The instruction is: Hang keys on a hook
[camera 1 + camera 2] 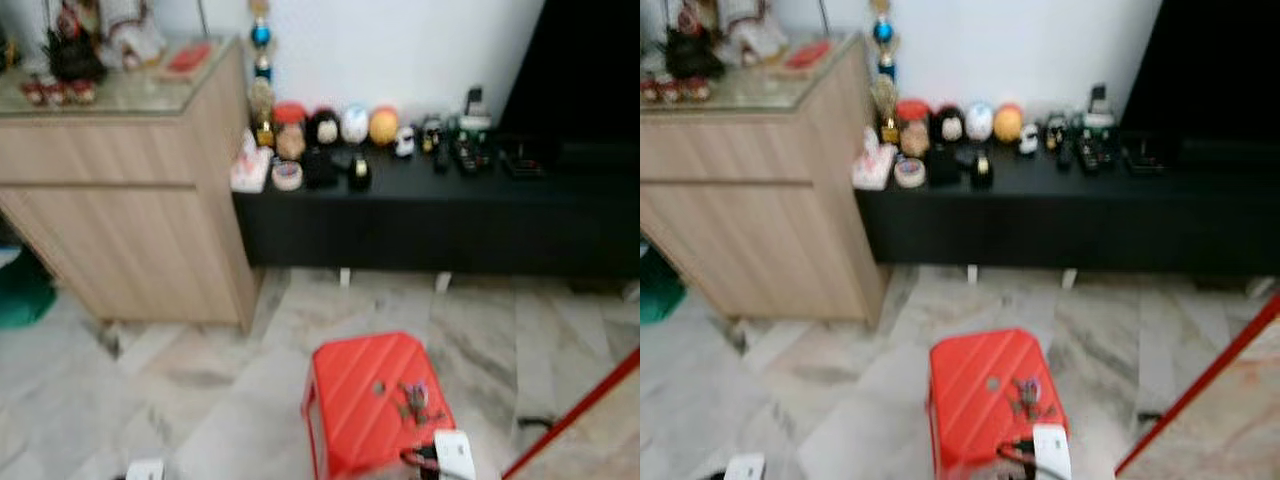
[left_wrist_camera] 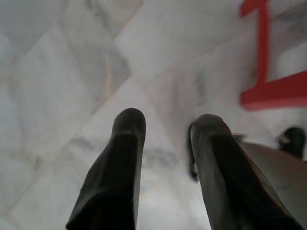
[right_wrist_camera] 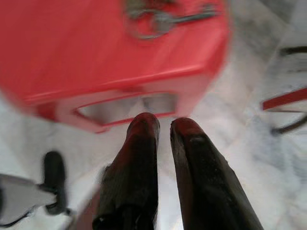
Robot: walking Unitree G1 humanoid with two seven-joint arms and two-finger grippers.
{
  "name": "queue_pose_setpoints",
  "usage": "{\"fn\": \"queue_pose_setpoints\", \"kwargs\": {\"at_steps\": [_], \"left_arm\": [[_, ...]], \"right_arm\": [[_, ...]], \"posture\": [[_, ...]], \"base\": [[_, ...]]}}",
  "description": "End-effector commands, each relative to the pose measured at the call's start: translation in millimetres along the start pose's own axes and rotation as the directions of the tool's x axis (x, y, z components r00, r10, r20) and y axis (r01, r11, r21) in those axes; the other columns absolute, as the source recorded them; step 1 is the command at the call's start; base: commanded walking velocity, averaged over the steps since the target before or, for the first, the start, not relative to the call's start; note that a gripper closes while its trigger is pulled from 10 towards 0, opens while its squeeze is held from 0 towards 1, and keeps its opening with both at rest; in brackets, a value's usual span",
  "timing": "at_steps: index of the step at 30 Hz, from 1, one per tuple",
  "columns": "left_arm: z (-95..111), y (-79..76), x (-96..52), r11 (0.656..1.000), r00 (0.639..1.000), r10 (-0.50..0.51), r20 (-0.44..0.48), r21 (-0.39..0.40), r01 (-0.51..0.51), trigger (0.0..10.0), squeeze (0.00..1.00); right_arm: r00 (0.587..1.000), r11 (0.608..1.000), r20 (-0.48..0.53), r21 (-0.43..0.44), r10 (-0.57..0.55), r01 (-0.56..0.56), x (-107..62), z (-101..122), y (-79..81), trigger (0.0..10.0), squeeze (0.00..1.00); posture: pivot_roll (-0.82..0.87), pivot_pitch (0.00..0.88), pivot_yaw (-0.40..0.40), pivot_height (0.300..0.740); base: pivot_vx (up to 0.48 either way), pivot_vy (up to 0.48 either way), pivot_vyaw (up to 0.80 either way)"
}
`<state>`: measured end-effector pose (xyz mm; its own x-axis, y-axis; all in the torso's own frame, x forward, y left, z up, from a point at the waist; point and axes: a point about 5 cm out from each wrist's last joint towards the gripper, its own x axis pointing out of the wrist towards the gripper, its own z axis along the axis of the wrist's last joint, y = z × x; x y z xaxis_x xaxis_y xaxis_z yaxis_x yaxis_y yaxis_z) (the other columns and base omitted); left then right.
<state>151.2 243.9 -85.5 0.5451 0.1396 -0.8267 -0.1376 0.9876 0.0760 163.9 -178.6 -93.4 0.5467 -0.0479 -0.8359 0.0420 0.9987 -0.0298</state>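
Head cams, blurred: I see the keys [image 1: 413,398] lying on top of a red stool [image 1: 360,400] on the marble floor [image 1: 200,390], low in view. Behind it, a long black table [image 1: 430,215] w/ a row of small figurines [image 1: 340,128] and gadgets; a wood cabinet [image 1: 130,200] stands at its left end, touching it. A red bar [image 1: 575,415] slants across the floor to the right of the stool. Right gripper [image 3: 164,125] sits just beside the stool's edge, jaws nearly together, holding nothing; keys lie on the right side of the seat. Left gripper [image 2: 168,124] is over bare floor, jaws apart.
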Motion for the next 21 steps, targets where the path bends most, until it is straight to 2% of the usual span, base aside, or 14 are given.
{"fn": "queue_pose_setpoints", "kwargs": {"at_steps": [1, 5, 7, 9, 10, 11, 14, 15, 17, 21], "left_arm": [[-5, 10.4, -2.6, 1.0, 1.0, 0.028, -0.012, 0.003, -0.028, 10.0, 0.0], [-2, 12.5, -2.7, 0.999, 0.999, 0.041, 0.018, 0.011, -0.041, 10.0, 0.0], [24, 12.5, -0.3, 0.999, 0.989, 0.043, 0.141, -0.002, -0.043, 10.0, 0.0], [24, 12.5, -0.3, 0.999, 0.989, 0.043, 0.141, -0.002, -0.043, 10.0, 0.0], [59, 4.3, 1.9, 1.0, 0.959, 0.018, 0.284, 0.001, -0.02, 10.0, 0.0], [59, 4.3, 1.9, 1.0, 0.959, 0.018, 0.284, 0.001, -0.02, 10.0, 0.0], [106, -11.1, -1.3, 0.999, 0.882, -0.037, 0.47, 0.046, 0.018, 10.0, 0.0], [127, -17.7, -7.4, 0.997, 0.82, -0.064, 0.568, 0.067, 0.031, 10.0, 0.0], [141, -24.3, -14.4, 0.996, 0.763, -0.085, 0.641, 0.084, 0.041, 10.0, 0.0], [146, -34.3, -26.8, 0.993, 0.673, -0.113, 0.731, 0.105, 0.053, 10.0, 0.0]], "right_arm": [[1.0, 1.0, 0.026, 0.02, 0.001, -0.002, 0.9, 6, 3.7, 10.0, 0.0], [0.998, 0.999, 0.055, 0.033, -0.007, 0.005, 1.6, 12, 2.7, 10.0, 0.0], [0.99, 0.998, 0.139, 0.066, -0.027, 0.018, 2.7, 30, -1.2, 10.0, 0.0], [0.99, 0.998, 0.139, 0.066, -0.027, 0.018, 2.7, 30, -1.2, 10.0, 0.0], [0.968, 0.995, 0.246, 0.101, -0.05, 0.025, 2.4, 53, -5.7, 10.0, 0.0], [0.968, 0.995, 0.246, 0.101, -0.05, 0.025, 2.4, 53, -5.7, 10.0, 0.0], [0.92, 0.993, 0.388, 0.115, -0.065, 0.022, -0.7, 84, -9.6, 10.0, 0.0], [0.885, 0.992, 0.46, 0.123, -0.069, 0.014, -3.8, 99, -10.5, 10.0, 0.0], [0.857, 0.992, 0.51, 0.129, -0.072, 0.007, -6.6, 109, -10.6, 10.0, 0.0], [0.805, 0.992, 0.589, 0.128, -0.077, 0.001, -13.0, 119, -9.7, 10.0, 0.0]], "posture": [[0.01, 0.0, 0.014, 0.74], [0.01, 0.0, 0.013, 0.74], [0.02, 0.0, 0.006, 0.74], [0.02, 0.0, 0.006, 0.74], [0.01, 0.0, 0.005, 0.74], [0.01, 0.0, 0.005, 0.74], [0.01, 0.0, 0.003, 0.74], [0.01, 0.0, -0.001, 0.74], [0.0, 0.0, -0.004, 0.74], [0.01, 0.001, -0.011, 0.74]], "base": [[0.0, 0.0, 0.0], [0.0, 0.0, 0.0], [0.0, 0.0, 0.0], [0.0, 0.0, 0.0], [0.0, 0.0, 0.0], [0.0, 0.0, 0.0], [0.0, 0.0, 0.0], [0.0, 0.0, 0.0], [0.0, 0.0, 0.0], [0.0, 0.0, 0.0]]}}
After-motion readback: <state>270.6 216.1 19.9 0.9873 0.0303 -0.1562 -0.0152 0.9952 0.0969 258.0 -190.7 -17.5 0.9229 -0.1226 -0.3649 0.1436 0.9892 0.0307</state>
